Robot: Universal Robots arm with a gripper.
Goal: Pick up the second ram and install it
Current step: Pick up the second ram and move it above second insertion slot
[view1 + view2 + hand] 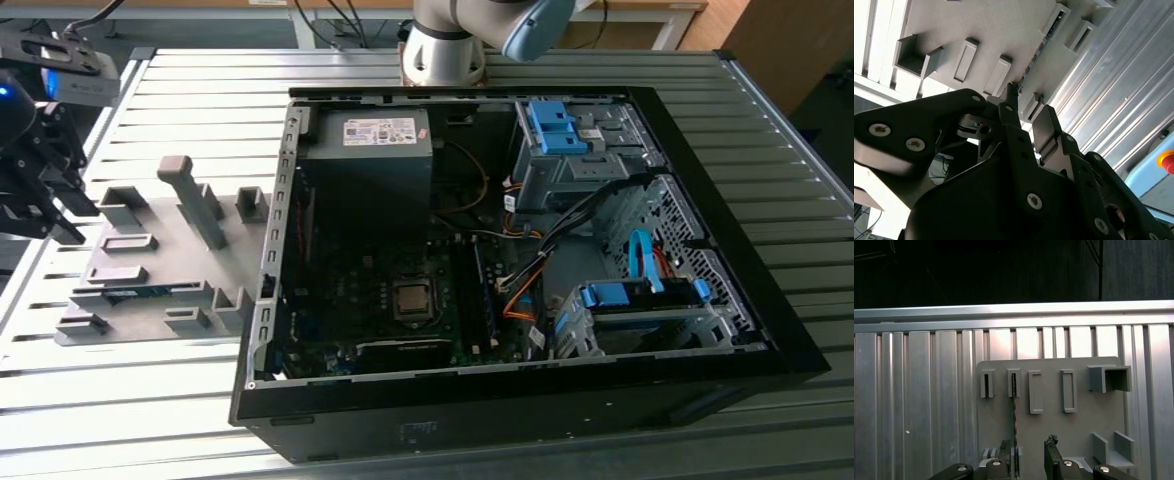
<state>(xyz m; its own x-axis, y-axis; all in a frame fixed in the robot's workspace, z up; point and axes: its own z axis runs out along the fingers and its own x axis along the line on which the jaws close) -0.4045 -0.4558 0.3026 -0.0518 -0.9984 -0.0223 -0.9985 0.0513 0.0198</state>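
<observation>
While black claw hangs spread, we log thin blue circuit-board ram stick slotted in grey plastic holder.

The computer case lies open on the bench. Just beside the case, on the exterior view's left, the holder plate lies flat on the bench. The second ram stands on edge in a slot of that plate. The pincer hangs over the plate's edge farthest from the case, fingers apart, near one end of the ram.
</observation>
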